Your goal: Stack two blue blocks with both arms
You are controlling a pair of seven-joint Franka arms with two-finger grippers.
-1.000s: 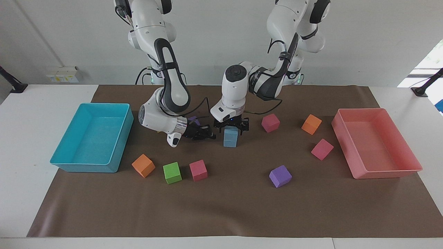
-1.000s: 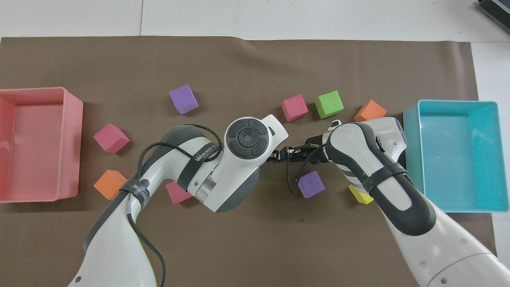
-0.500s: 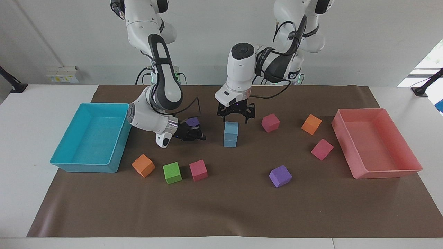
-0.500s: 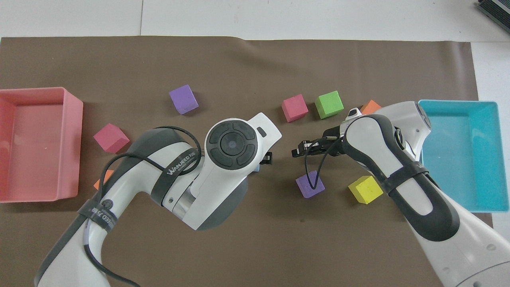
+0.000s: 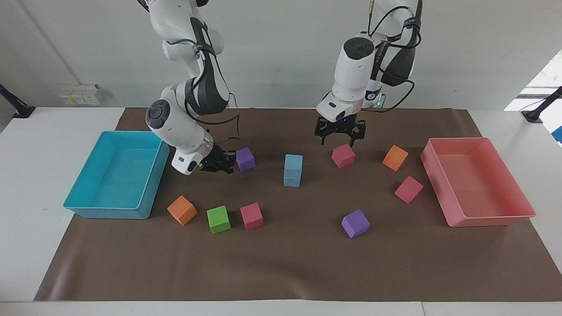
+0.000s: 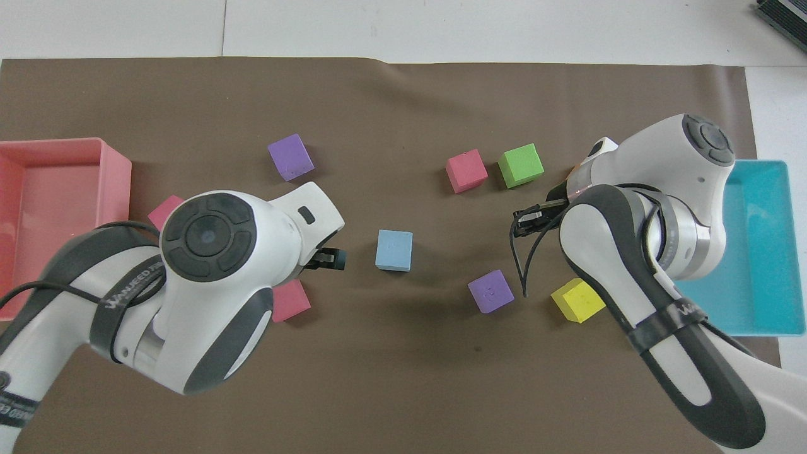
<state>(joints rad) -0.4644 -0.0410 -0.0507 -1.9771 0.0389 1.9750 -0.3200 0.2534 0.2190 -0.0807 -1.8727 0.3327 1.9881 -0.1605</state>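
Observation:
The two blue blocks stand as a stack in the middle of the mat, the upper one (image 5: 293,161) squarely on the lower one (image 5: 292,179). From overhead only the top block (image 6: 394,250) shows. Neither gripper touches the stack. My left gripper (image 5: 339,137) hangs open and holds nothing, raised over a pink cube (image 5: 343,156) toward the left arm's end of the table. My right gripper (image 5: 218,163) is raised near a purple cube (image 5: 245,159), toward the right arm's end, and holds nothing.
A turquoise tray (image 5: 115,206) sits at the right arm's end and a pink tray (image 5: 487,218) at the left arm's end. Loose cubes lie around: orange (image 5: 181,210), green (image 5: 218,219), pink (image 5: 251,216), purple (image 5: 355,223), pink (image 5: 408,189), orange (image 5: 395,157), yellow (image 6: 578,300).
My left gripper has lifted off the top blue block and swung toward the left arm's end. My right gripper has drawn back from the stack toward the turquoise tray. The stack stayed put.

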